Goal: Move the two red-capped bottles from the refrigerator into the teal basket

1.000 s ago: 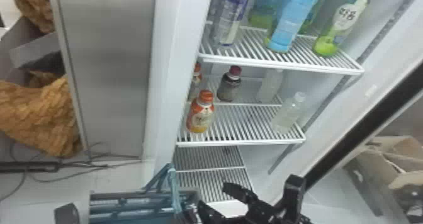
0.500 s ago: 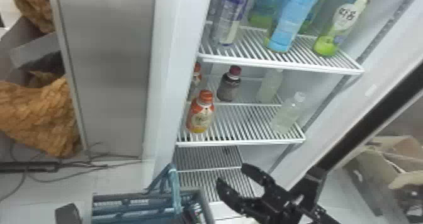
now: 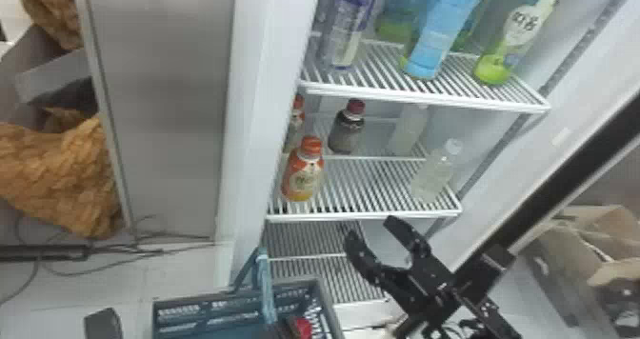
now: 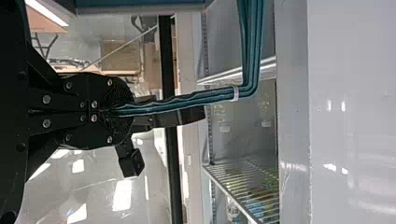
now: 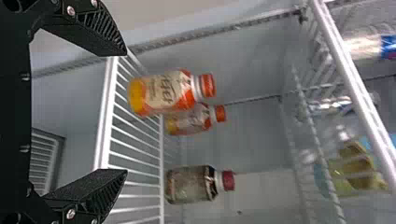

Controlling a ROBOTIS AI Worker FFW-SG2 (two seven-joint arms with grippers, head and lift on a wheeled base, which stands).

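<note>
The red-capped dark plastic bottle (image 3: 346,133) stood upright on a white wire shelf (image 3: 381,190) of the refrigerator, near one o'clock of the head view's centre. Two orange-capped plastic bottles with orange labels stood by it, one (image 3: 303,176) toward half past seven from it, the other (image 3: 294,131) toward nine o'clock. A frosted bottle (image 3: 407,128) stood at three o'clock from it, and a clear plastic bottle (image 3: 433,171) at four. In the head view, the black right end effector (image 3: 371,228) was at five o'clock from the centre, in front of the refrigerator, open with its fingers spread. The teal plastic basket (image 3: 200,302) lay at seven o'clock, and a bright red cap (image 3: 302,327) showed inside it. The black left end effector (image 4: 109,111) was closed on the basket's thin teal handle (image 4: 187,100).
</note>
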